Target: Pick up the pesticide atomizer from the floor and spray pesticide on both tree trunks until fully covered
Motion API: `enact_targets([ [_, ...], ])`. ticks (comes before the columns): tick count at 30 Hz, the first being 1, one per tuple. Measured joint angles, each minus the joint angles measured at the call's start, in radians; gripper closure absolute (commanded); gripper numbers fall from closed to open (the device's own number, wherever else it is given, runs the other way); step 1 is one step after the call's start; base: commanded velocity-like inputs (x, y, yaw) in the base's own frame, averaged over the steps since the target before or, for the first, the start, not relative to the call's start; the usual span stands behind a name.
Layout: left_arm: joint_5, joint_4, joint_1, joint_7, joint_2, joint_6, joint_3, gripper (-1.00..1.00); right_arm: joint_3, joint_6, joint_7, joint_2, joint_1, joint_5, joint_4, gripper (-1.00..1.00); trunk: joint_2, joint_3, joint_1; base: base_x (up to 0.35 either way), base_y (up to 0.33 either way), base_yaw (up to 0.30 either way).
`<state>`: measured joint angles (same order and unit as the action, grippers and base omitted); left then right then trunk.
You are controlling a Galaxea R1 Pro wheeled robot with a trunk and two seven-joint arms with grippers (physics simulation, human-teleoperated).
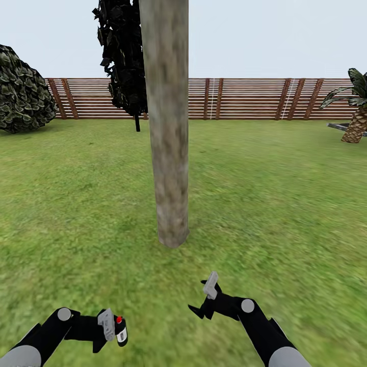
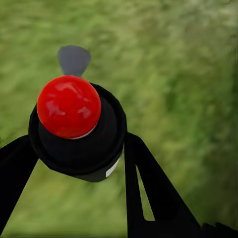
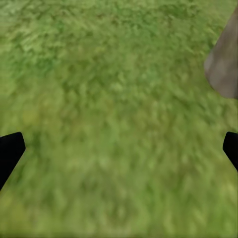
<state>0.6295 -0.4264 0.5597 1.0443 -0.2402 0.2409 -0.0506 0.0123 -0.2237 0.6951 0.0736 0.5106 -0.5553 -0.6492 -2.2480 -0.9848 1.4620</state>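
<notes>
The left gripper (image 1: 113, 330) clamps the red-capped pesticide atomizer (image 1: 120, 330) low at the robot's left, the upright grey-tan tree trunk (image 1: 167, 132) rises ahead and to its right, nearer the wide-open, empty right gripper (image 1: 204, 298).

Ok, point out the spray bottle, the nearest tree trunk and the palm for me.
spray bottle (image 2: 69, 106), left wrist view, on its red cap.
tree trunk (image 1: 167, 132), head view, middle of the bark.
palm (image 1: 355, 125), head view, on its scaly trunk.

Head high; wrists probably near lawn (image 3: 109, 124).
</notes>
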Motion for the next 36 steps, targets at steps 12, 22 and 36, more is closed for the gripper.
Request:
enact_targets([
  [12, 0.063, -0.026, 0.002, 0.001, 0.024, -0.008, 0.067, 1.0, 0.019, 0.0, 0.003, 0.0, 0.0, 0.0, 0.0, -1.0, 0.0, 0.0, 0.0, 0.0, 0.0, 0.0],
  [22, 0.08, -0.029, 0.002, -0.001, 0.068, -0.008, 0.087, 1.0, 0.198, 0.0, 0.003, 0.0, 0.0, 0.001, 0.0, 1.0, 0.0, 0.0, 0.0, 0.0, 0.0, 0.0],
  [36, 0.207, -0.053, 0.001, -0.001, 0.17, -0.007, 0.094, 1.0, 0.285, 0.001, 0.003, 0.003, 0.0, 0.003, 0.0, 1.0, 0.0, 0.0, 0.0, 0.0, 0.0, 0.0],
])
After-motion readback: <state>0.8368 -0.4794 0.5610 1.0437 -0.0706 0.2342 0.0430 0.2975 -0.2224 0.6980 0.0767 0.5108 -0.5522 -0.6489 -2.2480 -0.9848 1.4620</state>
